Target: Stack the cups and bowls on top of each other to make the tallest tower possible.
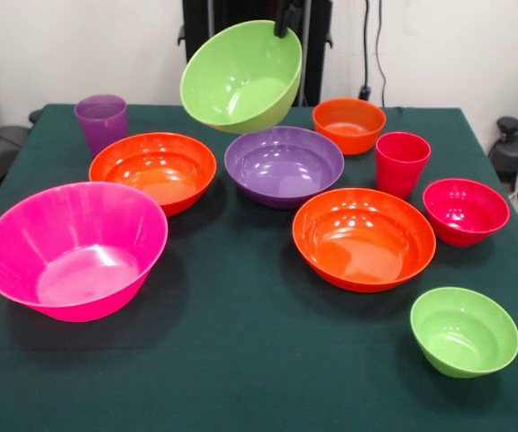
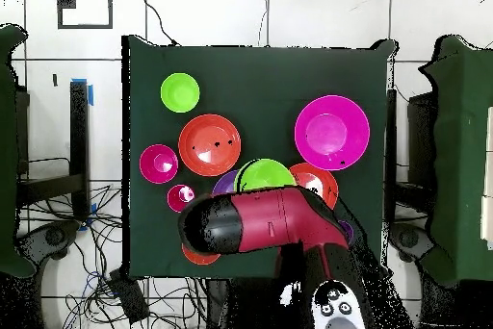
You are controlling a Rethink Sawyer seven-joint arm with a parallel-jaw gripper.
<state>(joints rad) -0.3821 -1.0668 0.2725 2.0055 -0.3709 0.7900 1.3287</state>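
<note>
My gripper [image 1: 286, 25] is shut on the far rim of a large lime green bowl [image 1: 240, 76], which hangs tilted in the air above the purple bowl [image 1: 284, 164]. On the green cloth stand a hot pink bowl [image 1: 74, 247], two wide orange bowls [image 1: 153, 169] [image 1: 364, 237], a small orange bowl [image 1: 349, 124], a small red-pink bowl [image 1: 466, 210] and a small lime green bowl [image 1: 464, 329]. A purple cup [image 1: 101, 121] and a red-pink cup [image 1: 402, 162] stand upright. No tower is in view; each piece stands alone. In the overhead view the arm [image 2: 260, 221] hides the gripper and covers part of the lifted bowl [image 2: 262, 173].
The table [image 1: 240, 360] is covered in dark green cloth. Cables and black equipment lie off both table sides.
</note>
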